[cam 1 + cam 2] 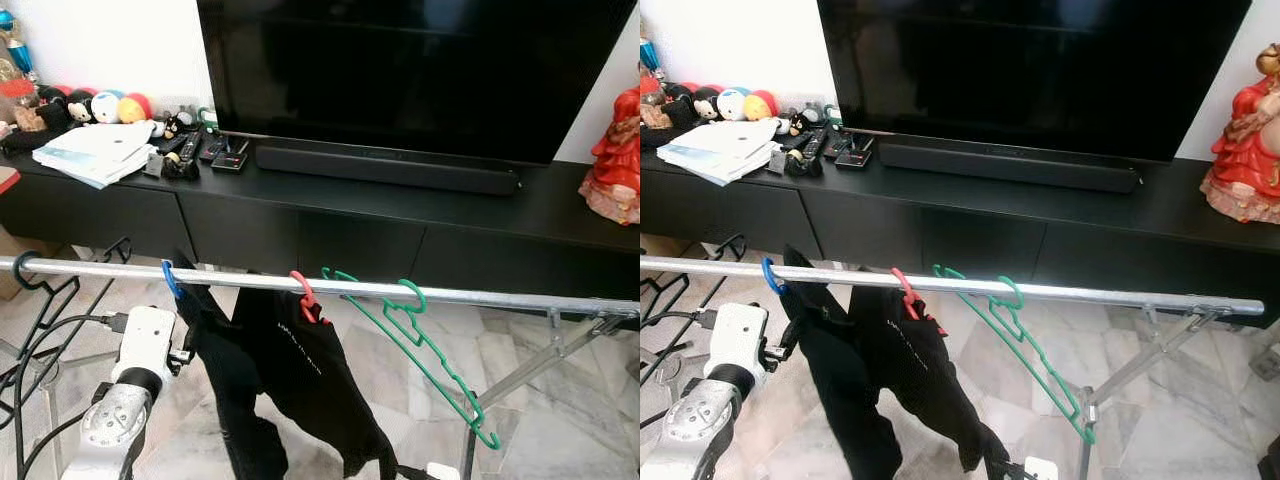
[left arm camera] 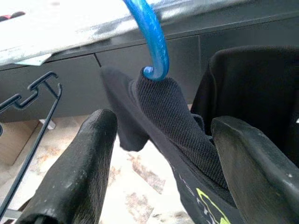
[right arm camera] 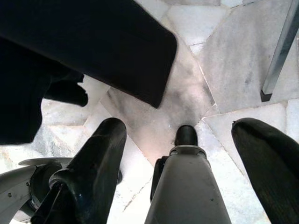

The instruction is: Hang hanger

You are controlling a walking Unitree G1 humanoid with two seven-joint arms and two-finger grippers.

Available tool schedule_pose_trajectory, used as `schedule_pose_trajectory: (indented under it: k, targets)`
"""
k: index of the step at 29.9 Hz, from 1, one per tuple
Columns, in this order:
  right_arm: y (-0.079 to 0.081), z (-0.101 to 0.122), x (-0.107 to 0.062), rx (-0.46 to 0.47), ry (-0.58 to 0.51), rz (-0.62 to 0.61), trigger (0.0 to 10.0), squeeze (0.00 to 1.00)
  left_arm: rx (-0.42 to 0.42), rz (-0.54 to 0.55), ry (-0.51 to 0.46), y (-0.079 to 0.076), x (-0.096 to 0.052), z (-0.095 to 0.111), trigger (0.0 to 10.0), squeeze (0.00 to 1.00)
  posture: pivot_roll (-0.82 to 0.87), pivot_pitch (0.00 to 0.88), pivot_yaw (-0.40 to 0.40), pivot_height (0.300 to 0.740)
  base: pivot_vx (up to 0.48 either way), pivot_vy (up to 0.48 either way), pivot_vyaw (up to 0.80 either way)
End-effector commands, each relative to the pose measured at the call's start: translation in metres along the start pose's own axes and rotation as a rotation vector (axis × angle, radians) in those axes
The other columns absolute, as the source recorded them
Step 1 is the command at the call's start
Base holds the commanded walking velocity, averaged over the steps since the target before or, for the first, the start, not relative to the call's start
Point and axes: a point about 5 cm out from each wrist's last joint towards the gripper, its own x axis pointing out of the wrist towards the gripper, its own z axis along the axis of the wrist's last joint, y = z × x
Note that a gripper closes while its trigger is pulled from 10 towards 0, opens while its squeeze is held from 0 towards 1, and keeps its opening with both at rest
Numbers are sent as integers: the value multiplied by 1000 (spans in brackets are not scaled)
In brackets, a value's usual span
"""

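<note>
A silver rail (image 1: 500, 297) of a drying rack runs across in front of me. On it hang a blue hanger (image 1: 170, 279) and a red hanger (image 1: 303, 293), each carrying a black garment (image 1: 290, 375), and a bare green hanger (image 1: 425, 340) that hangs tilted. My left gripper (image 2: 163, 149) is open just below the rail. Its fingers (image 2: 74, 172) stand on either side of the garment's collar (image 2: 173, 112) under the blue hook (image 2: 152, 37). My left arm (image 1: 135, 365) reaches up from the lower left. The right gripper (image 3: 180, 149) hangs open and points down at the marble floor.
Black wire hangers (image 1: 45, 295) hang at the rail's left end. Behind the rack stands a low black TV cabinet (image 1: 330, 215) with a large TV (image 1: 420, 70), papers (image 1: 95, 152), toys and a red figurine (image 1: 615, 160). A rack leg (image 1: 545, 355) slants at the right.
</note>
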Motion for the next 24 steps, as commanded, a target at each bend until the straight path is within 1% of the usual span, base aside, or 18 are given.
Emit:
schedule_pose_trajectory:
  k: [1, 4, 8, 12, 15, 16, 18, 24]
  targets:
    - [-1, -3, 0, 15, 6, -10, 10000, 0, 5, -4, 7, -1, -2, 0, 10000, 0, 60, 85, -5, 740, 0, -409, 0]
    - [-1, -3, -1, 28, 2, -24, 10000, 0, 4, -5, 10, -1, -3, 0, 10000, 0, 58, 85, -4, 740, 0, -424, 0]
    - [-1, -3, 0, 32, 7, -10, 10000, 0, 4, -3, 12, -1, -3, 1, 10000, 0, 59, 84, -4, 740, 0, -427, -683]
    - [0, -3, 0, 14, 8, 2, 10000, 0, 2, -3, 11, -1, -3, 2, 10000, 0, 61, 84, -4, 740, 0, -426, -687]
    - [0, -3, 0, 15, 5, 3, 10000, 0, -1, 0, 9, -1, -3, 2, 10000, 0, 60, 83, -5, 740, 0, -424, -525]
    - [0, -2, 0, 17, 1, 3, 10000, 0, -2, 0, 7, -2, -3, 3, 10000, 0, 62, 84, -5, 740, 0, -412, 0]
    - [0, -2, 0, 16, 1, 2, 10000, 0, -7, 2, 6, -2, -3, 3, 10000, 0, 62, 84, -5, 740, 0, -281, 0]
    - [0, -2, 0, 9, 4, 4, 10000, 0, -15, 15, -5, 0, -5, 8, 10000, 0, 62, 86, -5, 740, 0, 0, 0]
